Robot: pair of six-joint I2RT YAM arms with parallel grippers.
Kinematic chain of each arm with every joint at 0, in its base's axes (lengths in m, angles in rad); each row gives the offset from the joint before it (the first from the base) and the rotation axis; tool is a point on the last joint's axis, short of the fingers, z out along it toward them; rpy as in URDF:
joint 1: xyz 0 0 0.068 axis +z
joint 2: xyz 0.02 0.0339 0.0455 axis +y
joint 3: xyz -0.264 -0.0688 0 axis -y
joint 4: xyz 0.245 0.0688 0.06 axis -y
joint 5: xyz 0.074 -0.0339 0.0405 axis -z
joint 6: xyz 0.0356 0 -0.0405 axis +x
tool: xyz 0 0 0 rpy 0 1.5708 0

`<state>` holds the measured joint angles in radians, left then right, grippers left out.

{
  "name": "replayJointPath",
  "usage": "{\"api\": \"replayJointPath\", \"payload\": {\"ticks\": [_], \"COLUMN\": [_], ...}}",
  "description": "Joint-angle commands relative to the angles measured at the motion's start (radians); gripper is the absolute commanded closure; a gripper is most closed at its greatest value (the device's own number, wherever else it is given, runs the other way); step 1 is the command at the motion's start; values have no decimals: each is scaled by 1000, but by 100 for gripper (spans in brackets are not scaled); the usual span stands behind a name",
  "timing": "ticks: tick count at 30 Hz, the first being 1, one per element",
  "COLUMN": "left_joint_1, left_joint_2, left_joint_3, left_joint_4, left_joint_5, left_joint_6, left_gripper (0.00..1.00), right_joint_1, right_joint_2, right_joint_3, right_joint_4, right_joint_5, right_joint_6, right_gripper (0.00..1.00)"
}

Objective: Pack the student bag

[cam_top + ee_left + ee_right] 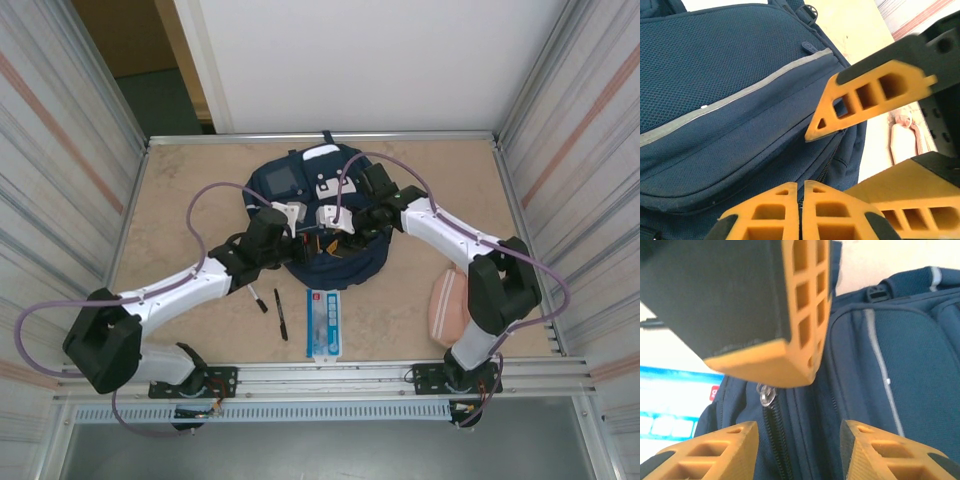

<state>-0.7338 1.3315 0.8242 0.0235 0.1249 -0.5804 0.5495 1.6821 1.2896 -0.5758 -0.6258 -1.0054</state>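
the bag (345, 268) lies mid-tabletop (180, 200), toward the far side, with both arms reaching over its near edge. the left gripper (800, 184) is closed, fingertips pressed together at the zip (774, 440); whether it pinches anything i cannot tell. the right gripper (799, 425) stands open, empty, its fingers either side of that zip. two pens (281, 314), a blue packet (324, 323) and a pink pouch (447, 305) lie nearer the arm bases.

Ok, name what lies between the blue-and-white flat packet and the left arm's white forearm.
A short white pen with a black cap and a longer black pen, shown in the top view.
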Motion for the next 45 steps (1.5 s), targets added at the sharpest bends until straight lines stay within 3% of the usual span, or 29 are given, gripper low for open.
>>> {"api": "replayJointPath", "payload": {"ticks": [1,4,9,12,16,25,32,37,45], "left_joint_1": [1,1,2,13,32,238,411,520,556], "left_joint_2": [-64,-55,-67,-90,-177,-216,-101,42,210], "left_joint_3": [-11,-38,-43,-45,-121,-221,-245,-207,-74], "left_joint_4": [56,120,112,44,48,87,238,319,263], "left_joint_5": [13,26,-14,-74,-191,-162,-182,-117,-153], "left_joint_6": [-21,-46,-45,-17,53,106,133,91,156], "left_gripper": [100,100,100,100,100,100,100,100,100], "right_joint_1": [0,-1,6,-18,-53,-111,-101,-85,-59], "right_joint_2": [26,58,67,26,-39,-199,-242,-265,-324], "right_joint_3": [33,50,51,16,3,-69,-104,-110,-120], "right_joint_4": [-76,-113,-113,-52,-27,85,131,158,288], "right_joint_5": [16,41,57,-9,-40,-113,-109,-64,23], "right_joint_6": [-56,-70,-54,-37,0,70,103,128,269], "right_gripper": [54,61,90,100,100,100,100,100,100]}}
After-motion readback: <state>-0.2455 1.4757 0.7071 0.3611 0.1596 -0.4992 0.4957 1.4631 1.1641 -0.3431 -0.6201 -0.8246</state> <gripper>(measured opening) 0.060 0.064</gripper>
